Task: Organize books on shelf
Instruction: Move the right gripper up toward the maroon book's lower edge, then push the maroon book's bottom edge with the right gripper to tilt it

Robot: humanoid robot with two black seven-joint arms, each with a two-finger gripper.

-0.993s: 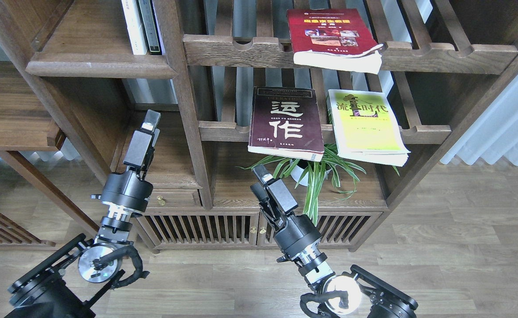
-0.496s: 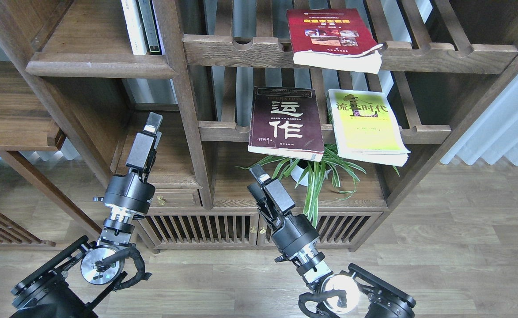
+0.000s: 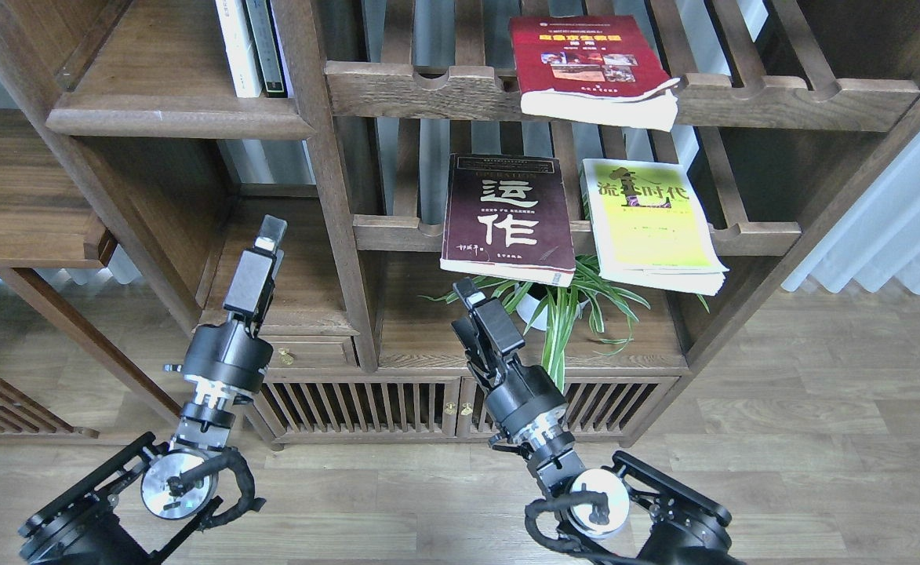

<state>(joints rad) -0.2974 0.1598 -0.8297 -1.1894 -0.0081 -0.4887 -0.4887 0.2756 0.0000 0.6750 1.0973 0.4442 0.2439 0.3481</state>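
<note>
The dark maroon paperback with big white Chinese characters (image 3: 507, 220) lay flat at the centre of the frame on a slatted wooden rack with a notched front rail (image 3: 750, 233), its near edge overhanging the rail. Just to its right, on the same rack, lay the yellow-green paperback with a dark title (image 3: 648, 224), also overhanging and not touching the maroon one. Higher up, at top centre, the red paperback with small photos (image 3: 585, 67) rested on an upper slatted rack (image 3: 789, 98), its white page edge hanging past the rail. The solid dark-brown plank shelf with a thick rounded lip (image 3: 169, 118) sat at upper left, carrying thin upright white and dark-green books (image 3: 252, 47) at its right end.

A green spider plant in a white pot (image 3: 561, 306) stood below the maroon and yellow-green books.

The left end effector (image 3: 270, 231) pointed up at left of centre, in front of a lower compartment, holding nothing; whether its fingers were parted I cannot tell. The right end effector (image 3: 469, 294) rose at lower centre, just under the maroon book's near edge, holding nothing, its opening likewise unclear.
</note>
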